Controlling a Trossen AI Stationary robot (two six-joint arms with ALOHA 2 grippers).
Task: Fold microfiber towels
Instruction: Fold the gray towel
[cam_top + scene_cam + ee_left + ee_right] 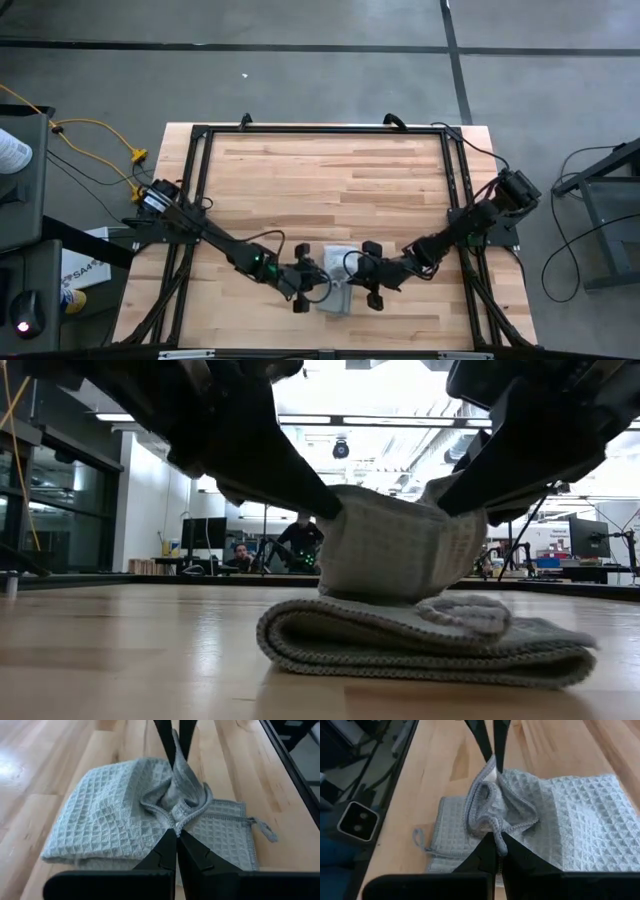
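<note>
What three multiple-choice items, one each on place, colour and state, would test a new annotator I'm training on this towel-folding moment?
1. Where on the wooden table does the towel lie?
A. near the front edge, mid-width
B. far left corner
C. far right corner

2. What colour is the towel?
A. red
B. light grey-blue
C. black

3. How do the left gripper and right gripper stand?
A. both wide open above the cloth
B. one open, one shut
C. both shut on the towel's raised fabric

Key: 1 A, the high view shows it between the two arms by the near edge; 2 B, both wrist views show pale grey-blue waffle weave; 3 C, each wrist view shows closed fingers pinching cloth.
</note>
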